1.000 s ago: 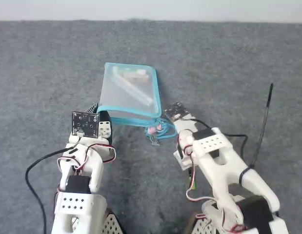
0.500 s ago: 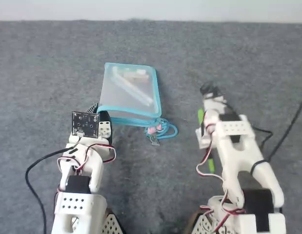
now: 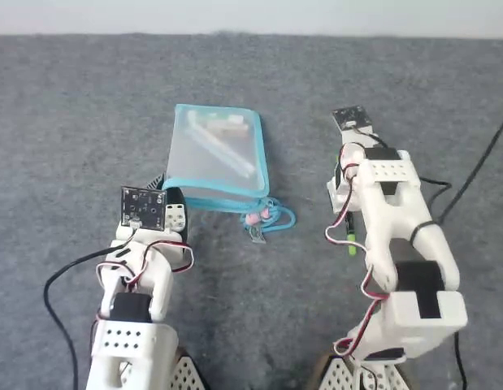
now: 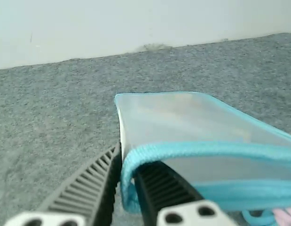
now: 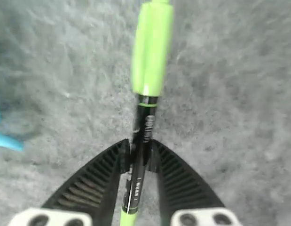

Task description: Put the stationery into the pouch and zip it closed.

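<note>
The left pincer [image 4: 127, 165] clamps the pouch [image 4: 183, 120] by its rim, likely steadying it, while the right pincer [image 5: 138, 153] grips a green pen [image 5: 152, 52], probably for loading.

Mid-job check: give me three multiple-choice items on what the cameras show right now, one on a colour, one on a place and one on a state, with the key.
1. What colour is the trim of the pouch?
A) red B) black C) light blue
2. Where is the pen?
A) inside the pouch B) in the right end effector C) under the pouch
3. What is the state of the left end effector?
A) shut on the pouch's edge B) open above the pouch C) shut on the pen

Key:
1. C, light blue binding runs round the translucent pouch.
2. B, the right wrist view shows the pen's barrel pinched there.
3. A, the left wrist view shows the trimmed edge clamped.
</note>
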